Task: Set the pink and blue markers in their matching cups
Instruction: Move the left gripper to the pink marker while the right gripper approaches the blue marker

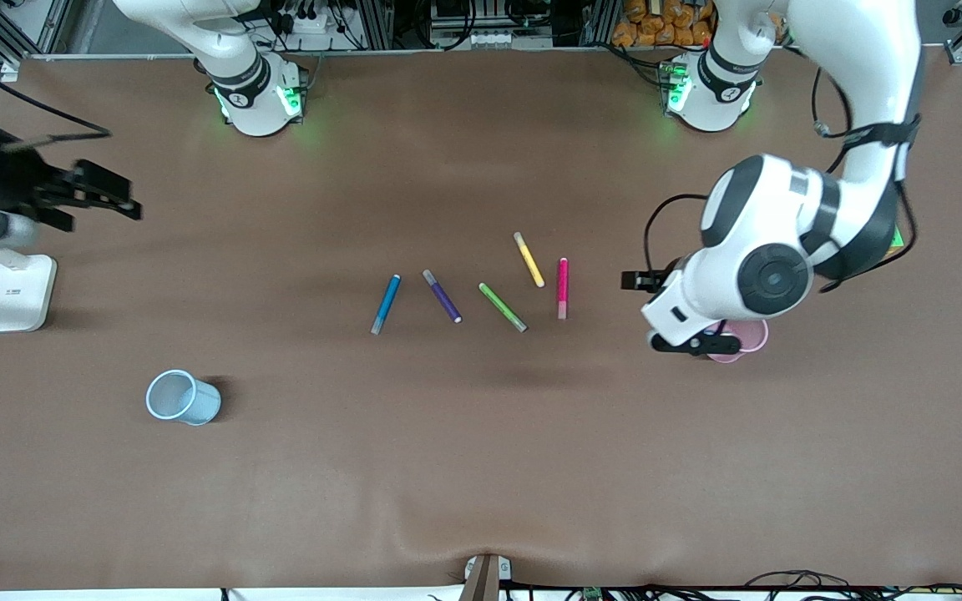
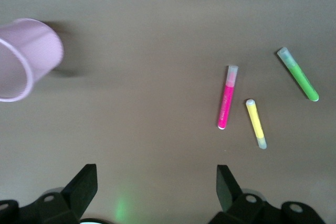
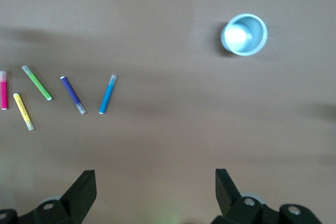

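Observation:
The pink marker (image 1: 563, 287) (image 2: 227, 98) and the blue marker (image 1: 386, 304) (image 3: 107, 94) lie flat at mid-table, at the two ends of a row of pens. The pink cup (image 1: 740, 340) (image 2: 26, 59) stands toward the left arm's end, partly hidden under the left hand. The light blue cup (image 1: 183, 398) (image 3: 244, 34) stands toward the right arm's end, nearer the front camera. My left gripper (image 1: 660, 313) (image 2: 156, 182) hangs open and empty over the table between pink marker and pink cup. My right gripper (image 1: 93, 204) (image 3: 156, 184) is open and empty, high over its end of the table.
Between the two task markers lie a dark purple pen (image 1: 442, 295), a green pen (image 1: 503, 307) and a yellow pen (image 1: 529, 260). A white stand (image 1: 17, 292) sits under the right gripper near the table's edge. Both arm bases stand along the back edge.

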Robot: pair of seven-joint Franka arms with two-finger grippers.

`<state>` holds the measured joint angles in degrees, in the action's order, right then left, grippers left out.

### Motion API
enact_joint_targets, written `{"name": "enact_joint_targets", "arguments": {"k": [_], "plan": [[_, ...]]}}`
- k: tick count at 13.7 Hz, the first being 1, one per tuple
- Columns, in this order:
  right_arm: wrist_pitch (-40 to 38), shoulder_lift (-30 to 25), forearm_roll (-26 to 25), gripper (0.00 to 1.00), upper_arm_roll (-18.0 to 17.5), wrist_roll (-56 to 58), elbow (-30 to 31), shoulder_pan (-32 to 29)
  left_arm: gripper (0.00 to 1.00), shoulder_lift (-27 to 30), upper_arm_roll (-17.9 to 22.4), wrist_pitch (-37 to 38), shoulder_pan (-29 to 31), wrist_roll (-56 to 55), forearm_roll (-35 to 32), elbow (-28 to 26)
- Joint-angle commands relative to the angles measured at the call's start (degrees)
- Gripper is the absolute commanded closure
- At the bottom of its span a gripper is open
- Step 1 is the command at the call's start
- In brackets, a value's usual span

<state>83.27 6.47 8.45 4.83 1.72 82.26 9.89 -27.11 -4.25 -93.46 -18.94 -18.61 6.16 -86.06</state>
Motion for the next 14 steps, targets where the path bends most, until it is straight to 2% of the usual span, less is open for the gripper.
{"name": "enact_joint_targets", "arguments": {"k": [1,2,6,8,12,14], "plan": [[4.51,5.65,0.95,0.00,0.44,-0.40,-1.66,2.49,0.00,-3.56,0.29,-2.94,-3.02,-4.75,1.22,0.98],[5.23,6.53,0.43,0.00,0.44,-0.40,-1.66,3.11,0.00,-4.96,0.29,-4.17,-4.25,-6.51,1.31,0.98],[5.32,8.99,0.42,0.00,0.44,-0.40,-1.66,2.94,0.16,-9.27,0.20,-6.81,-5.75,-7.14,3.68,0.98],[5.41,11.54,1.82,0.00,0.44,-0.40,-1.66,2.59,0.36,-11.47,0.29,-9.53,-7.50,-7.14,4.21,0.98],[6.28,13.92,5.95,0.00,0.44,0.03,-1.83,2.24,0.43,-15.16,0.29,-14.37,-9.26,-8.64,4.13,0.54],[8.65,15.14,5.87,0.00,0.53,-0.32,-1.66,3.03,0.44,-16.13,0.29,-15.52,-9.44,-8.64,3.95,0.54]]}}
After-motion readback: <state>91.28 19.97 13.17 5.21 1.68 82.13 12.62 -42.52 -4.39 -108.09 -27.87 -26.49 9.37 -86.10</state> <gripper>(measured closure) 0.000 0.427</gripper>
